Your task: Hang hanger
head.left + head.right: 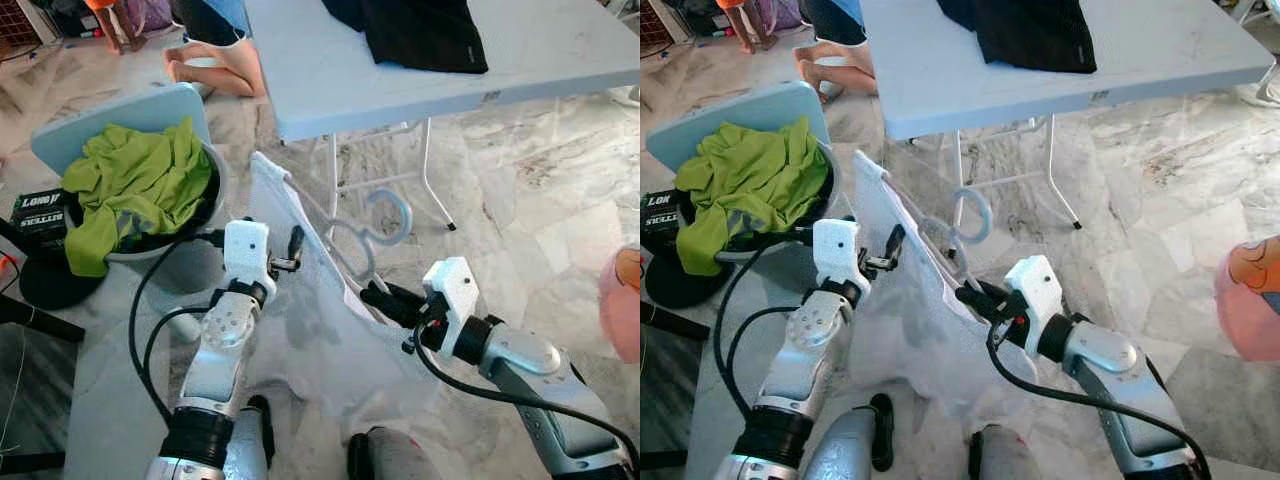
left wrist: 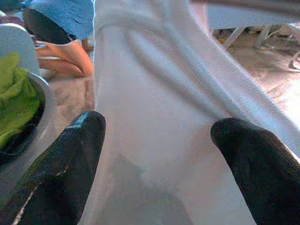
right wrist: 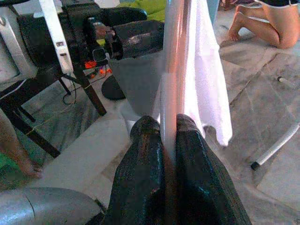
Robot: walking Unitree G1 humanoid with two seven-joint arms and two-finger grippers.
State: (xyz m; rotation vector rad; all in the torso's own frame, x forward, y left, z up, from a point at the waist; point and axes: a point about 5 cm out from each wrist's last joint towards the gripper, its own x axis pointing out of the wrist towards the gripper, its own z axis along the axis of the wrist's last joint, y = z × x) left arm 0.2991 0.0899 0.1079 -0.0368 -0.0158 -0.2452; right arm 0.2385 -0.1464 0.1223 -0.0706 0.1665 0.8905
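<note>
Left eye view. You have the right end effector (image 1: 385, 298) clenched on the pale hanger (image 1: 385, 228), just below its hook. The hook curls up toward the folding surface (image 1: 320, 80). A white garment (image 1: 310, 320) is draped on the hanger and hangs between your two arms, above the marble floor (image 1: 530, 220). The left end effector (image 1: 294, 250) sits at the garment's upper edge, fingers pointing into the cloth. A black garment (image 1: 420, 35) lies at the far edge of the surface. To your left stands a grey basin (image 1: 215, 215) holding a green cloth (image 1: 135, 185), with a light-blue chair back (image 1: 110, 115) behind it.

Right eye view. Same scene. A kneeling person (image 1: 835, 45) is on the floor past the surface's left corner. A pink object (image 1: 1250, 305) sits at the right border.

Left wrist view. The left end effector (image 2: 157, 136) is released: two black fingers (image 2: 70, 154) stand wide apart with the white garment stretched across the gap, not pinched. The hanger's bar shows as a ridge under the cloth.

Right wrist view. The right end effector (image 3: 169, 140) is closed on the hanger's stem, both fingers (image 3: 143, 168) pressed against it. The white garment hangs beyond; a dark stand (image 3: 70, 51) is on the floor near it.
</note>
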